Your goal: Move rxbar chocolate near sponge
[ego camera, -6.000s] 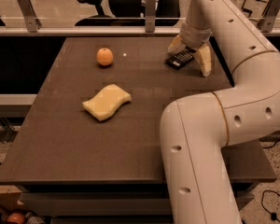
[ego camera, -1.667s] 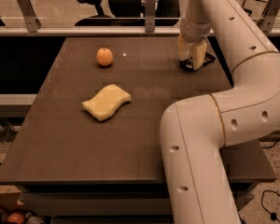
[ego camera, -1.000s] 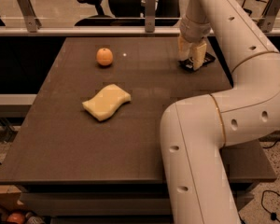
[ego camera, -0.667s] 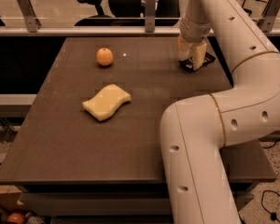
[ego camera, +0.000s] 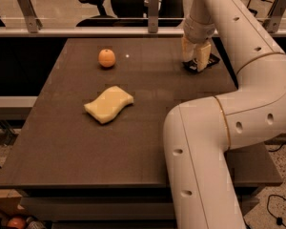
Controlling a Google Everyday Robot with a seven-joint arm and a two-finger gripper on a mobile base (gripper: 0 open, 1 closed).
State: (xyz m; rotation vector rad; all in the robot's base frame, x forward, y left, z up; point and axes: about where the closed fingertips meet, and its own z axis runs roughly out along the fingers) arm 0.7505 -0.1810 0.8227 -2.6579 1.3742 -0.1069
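The rxbar chocolate (ego camera: pixel 211 61) is a small flat black wrapper lying on the dark table (ego camera: pixel 148 128) at the back right. My gripper (ego camera: pixel 195 64) points down onto it, with one cream finger on each side and the bar pinched between them, still resting on the table. The middle of the bar is hidden by the fingers (ego camera: pixel 203 55). The sponge (ego camera: pixel 109 104) is a pale yellow block with wavy edges. It lies left of the table's middle, well to the left of the gripper and nearer the front.
A round orange fruit (ego camera: pixel 107 57) sits at the back left of the table. My white arm (ego camera: pixel 214 142) crosses the right side of the view. A rail with posts (ego camera: pixel 86 31) and an office chair stand behind the table.
Since six seconds ago the gripper's fingers have closed in on the bar. Nothing has moved in the last two seconds.
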